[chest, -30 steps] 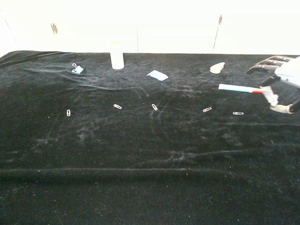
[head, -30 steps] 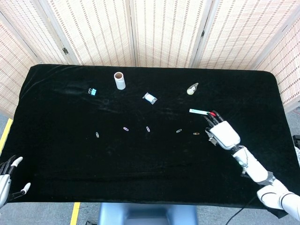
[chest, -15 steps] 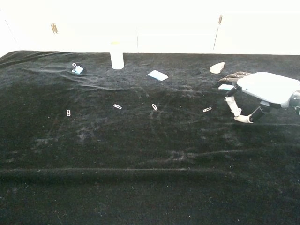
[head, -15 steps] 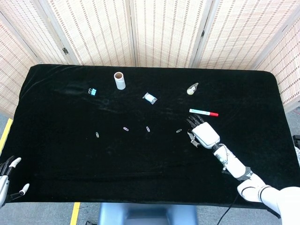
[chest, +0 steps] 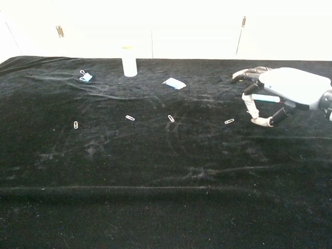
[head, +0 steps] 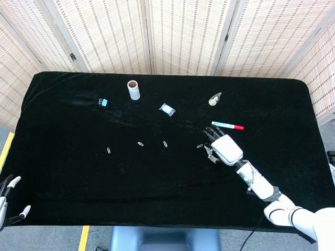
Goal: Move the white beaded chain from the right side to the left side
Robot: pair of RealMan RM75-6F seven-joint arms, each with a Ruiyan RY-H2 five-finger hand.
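The white beaded chain [head: 215, 99] lies as a small pale heap on the black cloth at the back right. My right hand [head: 222, 148] hovers low over the cloth in front of it, palm down, thumb and index fingertips together, the other fingers pointing toward the back left, holding nothing. In the chest view the right hand [chest: 282, 93] stands at the right edge and its dark fingertips overlap the spot where the chain lies. My left hand [head: 8, 201] shows only at the bottom left corner of the head view, off the table, fingers apart.
A white-and-red marker [head: 227, 125] lies just behind the right hand. Paper clips [head: 200, 146] are scattered in a row across the middle. A white tube [head: 134, 90], a blue binder clip [head: 103, 102] and a small packet [head: 167, 109] sit further back.
My right hand has moved left and slightly back, from right of the marker to in front of it, and now covers one paper clip. My left hand has barely moved.
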